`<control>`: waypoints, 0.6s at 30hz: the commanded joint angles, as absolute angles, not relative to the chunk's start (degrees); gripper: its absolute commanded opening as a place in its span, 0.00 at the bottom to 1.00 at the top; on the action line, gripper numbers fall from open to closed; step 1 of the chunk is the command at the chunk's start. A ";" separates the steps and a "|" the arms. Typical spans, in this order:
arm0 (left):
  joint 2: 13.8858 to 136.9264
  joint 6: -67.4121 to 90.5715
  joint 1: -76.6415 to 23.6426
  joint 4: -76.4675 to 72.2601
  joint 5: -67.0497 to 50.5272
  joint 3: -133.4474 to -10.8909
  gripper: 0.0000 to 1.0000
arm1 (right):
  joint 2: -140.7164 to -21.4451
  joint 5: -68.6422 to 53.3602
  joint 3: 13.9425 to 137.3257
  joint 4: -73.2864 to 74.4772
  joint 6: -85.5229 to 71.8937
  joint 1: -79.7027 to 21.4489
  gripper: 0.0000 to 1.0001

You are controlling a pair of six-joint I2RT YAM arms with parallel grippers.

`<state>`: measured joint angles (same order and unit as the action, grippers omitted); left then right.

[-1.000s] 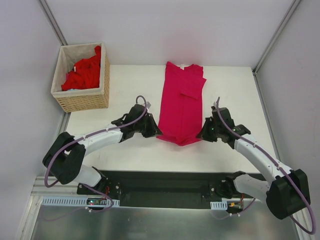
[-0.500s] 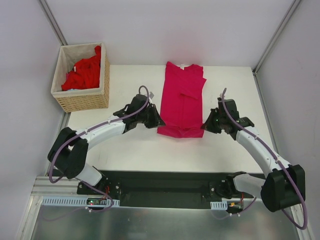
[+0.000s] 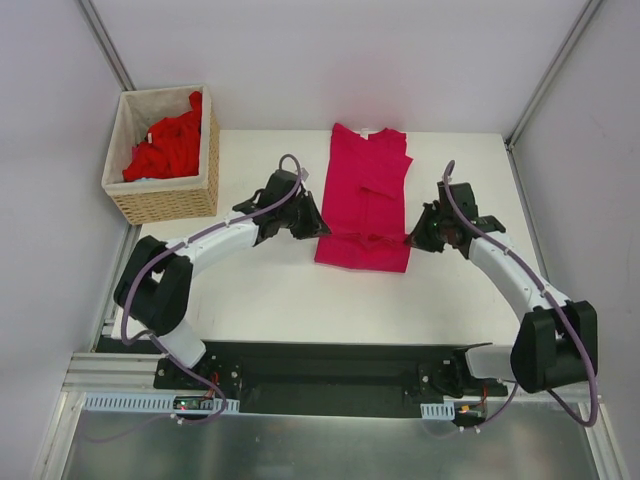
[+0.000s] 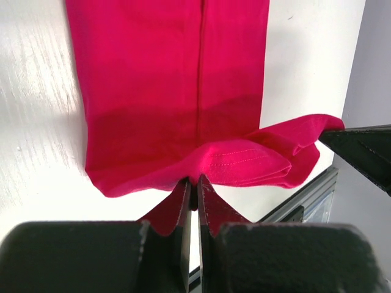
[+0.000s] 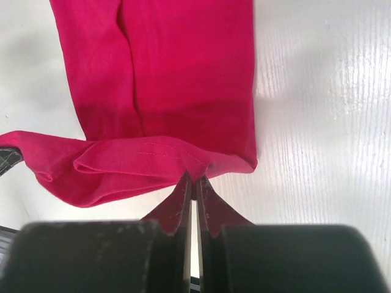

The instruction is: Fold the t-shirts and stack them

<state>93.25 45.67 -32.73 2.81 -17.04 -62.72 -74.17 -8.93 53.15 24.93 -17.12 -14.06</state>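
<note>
A magenta-crimson short-sleeved cloth t-shirt (image 3: 362,190) lies on the white counter (image 3: 260,295), to the right of the woven wicker basket (image 3: 168,205) and well apart from it. The shirt is already narrowed to a long strip. Its long axis runs from the near side of the counter to the far side, about parallel to the right wall of the basket. The neck end points away from the arms and lies about level with the inside of the basket; a small white neck label (image 3: 366,131) shows there. One short sleeve lies across the strip, on the half that is turned away from the basket. The hem end points to the arms and reaches nearer to them than the front wall of the basket.

The left hand (image 3: 318,232) is at the long edge of the shirt that faces the basket. Its two fingers are clenched together on the cloth at the hem corner. The right hand (image 3: 410,240) is at the opposite long edge, the one far from the basket, and it is also clenched on the hem corner there. Between the two hands the stitched hem (image 4: 235,160) is raised above the counter and is brought back over the body of the shirt, where it throws a dark shadow. It sags a little in the middle as a loose double fold.

Brighter red t-shirts (image 3: 165,148) lie crumpled inside the basket.
</note>
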 commanded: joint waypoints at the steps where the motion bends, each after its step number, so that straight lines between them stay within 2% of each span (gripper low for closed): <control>1: 95.70 43.51 -30.94 3.95 -18.81 -67.23 0.00 | -77.42 -10.72 58.00 22.94 -16.00 -12.75 0.01; 18: 113.54 42.01 -25.49 5.62 -25.48 -85.77 0.00 | -96.67 -13.18 71.36 19.60 -18.19 -10.11 0.01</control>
